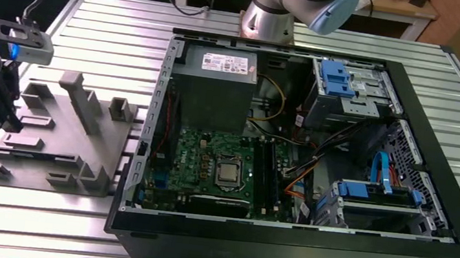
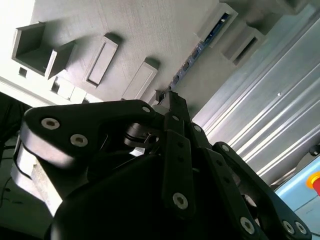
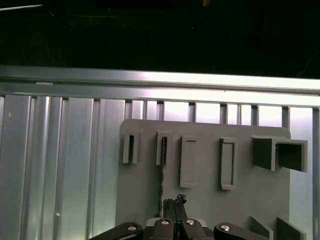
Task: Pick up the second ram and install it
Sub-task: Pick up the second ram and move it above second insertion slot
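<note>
Wide shot first: the slatted aluminium table [image 1: 95, 16] carries the whole setup. The biggest thing on it is the black computer case [image 1: 286, 243], lying on its side and open, with the green motherboard [image 1: 209, 159] facing up inside. Behind the case, the grey robot arm [image 1: 269, 10] rises at the far side of the table. Over on the exterior view's left, just beside the case, sits the pale grey fixture plate [image 1: 61, 168] with its upright slabs. The black gripper [image 1: 7, 122] hangs above the plate's outer edge, well apart from the motherboard. In the first wrist view the gripper [image 3: 175, 204] points down at the fixture plate [image 3: 240, 200], and there's the second ram [image 3: 161, 175]. It shows as a thin dark line seen edge-on, standing on its long edge on the plate, its far end tucked into one of the small slotted holders. The second wrist view tells the same story from low down, with the second ram [image 2: 197, 50] running from a slab straight toward the fingertips. The fingers are drawn together, with no gap to be seen between the tips, and the ram sits below, clear of them. Its edge is not nipped between the pads.
</note>
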Action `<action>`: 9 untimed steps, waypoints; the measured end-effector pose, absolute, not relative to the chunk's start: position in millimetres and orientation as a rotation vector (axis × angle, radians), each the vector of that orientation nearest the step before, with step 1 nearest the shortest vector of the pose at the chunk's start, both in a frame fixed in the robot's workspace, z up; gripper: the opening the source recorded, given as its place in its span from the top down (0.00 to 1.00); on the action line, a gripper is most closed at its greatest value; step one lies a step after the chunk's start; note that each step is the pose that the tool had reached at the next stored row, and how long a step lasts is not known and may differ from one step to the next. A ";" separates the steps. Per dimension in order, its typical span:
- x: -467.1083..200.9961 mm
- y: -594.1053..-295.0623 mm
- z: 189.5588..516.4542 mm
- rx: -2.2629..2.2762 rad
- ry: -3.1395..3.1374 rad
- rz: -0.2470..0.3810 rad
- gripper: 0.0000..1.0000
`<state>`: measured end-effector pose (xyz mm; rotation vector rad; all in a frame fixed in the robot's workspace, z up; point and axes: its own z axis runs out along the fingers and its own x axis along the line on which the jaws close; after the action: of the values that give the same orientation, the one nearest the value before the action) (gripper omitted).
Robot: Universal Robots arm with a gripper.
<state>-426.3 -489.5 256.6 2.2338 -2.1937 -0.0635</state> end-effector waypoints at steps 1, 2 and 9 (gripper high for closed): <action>-426.3 -489.5 256.2 2.222 -2.205 -0.063 0.93; -426.3 -489.5 255.6 2.212 -2.216 -0.063 0.93; -426.3 -489.6 249.2 2.183 -2.241 -0.057 0.93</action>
<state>-426.3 -489.6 249.2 2.1832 -2.2406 -0.0571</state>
